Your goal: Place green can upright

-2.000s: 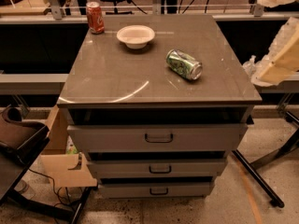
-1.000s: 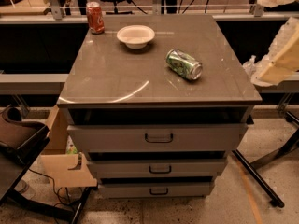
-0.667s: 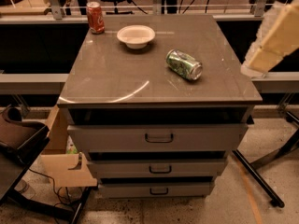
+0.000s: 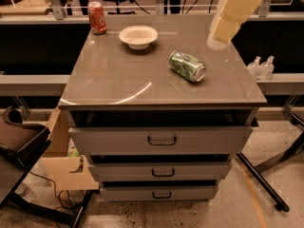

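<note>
The green can [image 4: 187, 66] lies on its side right of the middle of the grey cabinet top [image 4: 118, 82], its silver end facing front right. My gripper [image 4: 219, 38], at the end of a cream-coloured arm, hangs above the back right part of the top. It is behind and to the right of the can and does not touch it.
A red soda can [image 4: 97, 17] stands upright at the back left corner. A white bowl [image 4: 138, 36] sits beside it. The cabinet has three drawers [image 4: 161, 140] below. Two clear bottles [image 4: 261, 66] stand on a ledge to the right. A chair [image 4: 19, 139] and a cardboard piece [image 4: 61, 163] are at the lower left.
My arm has moved from the right edge of the view leftward, over the back right of the cabinet top. The green can, red can and bowl have not moved.
</note>
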